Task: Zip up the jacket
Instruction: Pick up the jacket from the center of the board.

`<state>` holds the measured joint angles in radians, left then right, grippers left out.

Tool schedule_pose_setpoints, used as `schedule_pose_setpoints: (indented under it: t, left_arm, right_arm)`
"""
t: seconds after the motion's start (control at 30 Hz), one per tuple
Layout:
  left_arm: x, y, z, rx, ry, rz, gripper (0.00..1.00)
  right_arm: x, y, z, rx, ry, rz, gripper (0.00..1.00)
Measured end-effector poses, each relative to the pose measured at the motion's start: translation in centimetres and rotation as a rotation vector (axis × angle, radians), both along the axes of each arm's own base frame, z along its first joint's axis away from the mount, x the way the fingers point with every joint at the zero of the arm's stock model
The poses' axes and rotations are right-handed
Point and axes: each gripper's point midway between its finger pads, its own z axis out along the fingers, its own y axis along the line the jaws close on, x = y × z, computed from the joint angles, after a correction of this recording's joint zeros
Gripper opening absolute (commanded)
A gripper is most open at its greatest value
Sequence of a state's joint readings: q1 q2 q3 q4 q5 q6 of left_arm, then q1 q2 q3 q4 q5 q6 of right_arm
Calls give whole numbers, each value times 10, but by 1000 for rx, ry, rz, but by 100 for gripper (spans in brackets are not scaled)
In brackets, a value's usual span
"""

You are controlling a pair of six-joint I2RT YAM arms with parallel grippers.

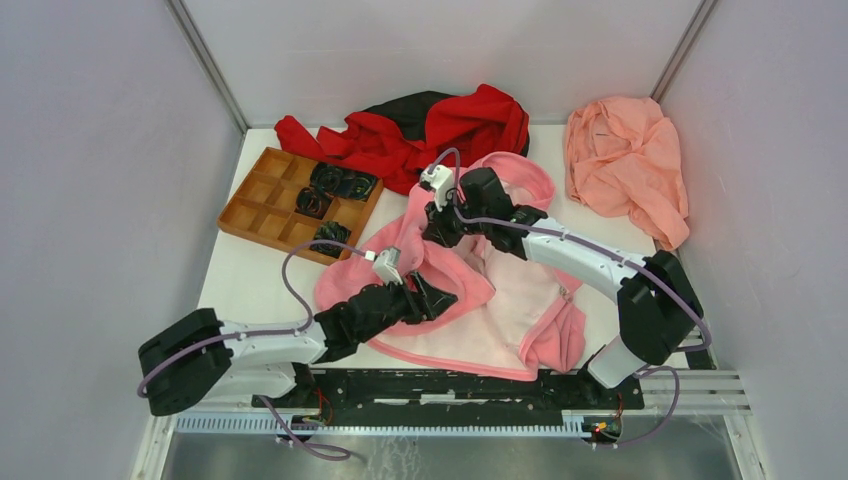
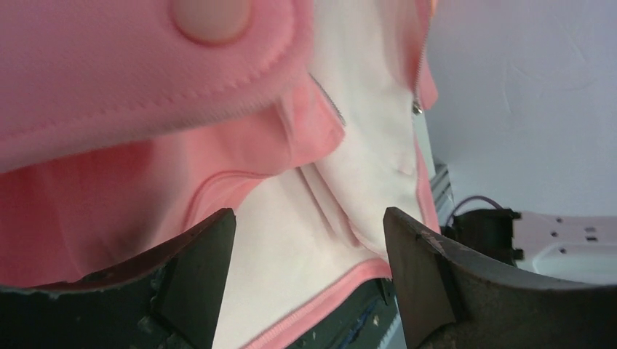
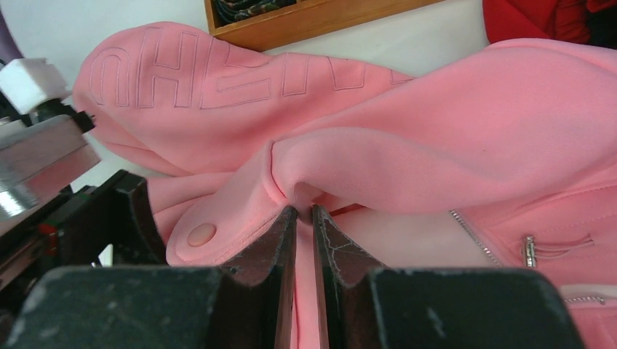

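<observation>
**Jacket open on the worktop, one end effector wide, one pinching.** We found the jacket [image 1: 480, 300] lying rumpled and unzipped on the white worktop [image 1: 240, 285]. It sat just right of the wooden tray [image 1: 262, 195], with its pale lining turned up.

The left end effector [image 1: 443, 296] hung low over the jacket, off the tray's near right corner, with its jaws standing wide apart. In the left wrist view [image 2: 307, 215] nothing lay between the two dark fingers [image 2: 196, 262]. Beyond them we saw pink fleece, pale lining and two rows of zipper teeth lying apart. We could not tell whether the fingers touched the cloth.

The right end effector [image 1: 440, 228] was over the jacket too, to the right of the tray's near right corner. It was all but closed [image 3: 305, 211], with a thin fold of the jacket's front edge pinched in the slit between its fingers [image 3: 258, 262]. Near that pinch we saw a round snap [image 3: 201, 234] and raised lettering [image 3: 218, 73] on the fleece. A small metal zipper pull [image 3: 530, 251] lay flat on the jacket's front.

Black items [image 1: 335, 185] filled some of the tray's compartments. A red-and-black garment [image 1: 420, 130] was bunched beyond the tray's far right corner. A salmon cloth [image 1: 625, 165] lay well to the tray's right, past the jacket.
</observation>
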<state>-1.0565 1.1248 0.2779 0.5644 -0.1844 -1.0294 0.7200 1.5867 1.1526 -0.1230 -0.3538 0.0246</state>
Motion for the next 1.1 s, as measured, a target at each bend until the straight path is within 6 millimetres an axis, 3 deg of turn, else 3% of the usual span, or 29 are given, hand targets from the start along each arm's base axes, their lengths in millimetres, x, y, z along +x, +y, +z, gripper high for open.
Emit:
schedule_pose_setpoints:
  t: [0.2, 0.33, 0.53, 0.83, 0.97, 1.1]
  left_arm:
    - [19, -1, -21, 72, 11, 88, 79]
    - [33, -15, -13, 78, 3, 116, 68]
    - [48, -37, 0, 88, 28, 135, 59]
    - [57, -37, -25, 212, 98, 191, 54]
    - [59, -32, -32, 252, 106, 214, 42]
    - [64, -29, -39, 287, 106, 242, 40]
  right_arm:
    - [-9, 0, -8, 17, 38, 11, 19]
    - [-11, 1, -5, 31, 42, 14, 19]
    - [-13, 1, -1, 50, 41, 17, 20]
    - [-12, 0, -1, 55, 46, 8, 19]
    - [-13, -1, -2, 55, 49, 9, 20]
    - [-14, -1, -3, 54, 54, 10, 20]
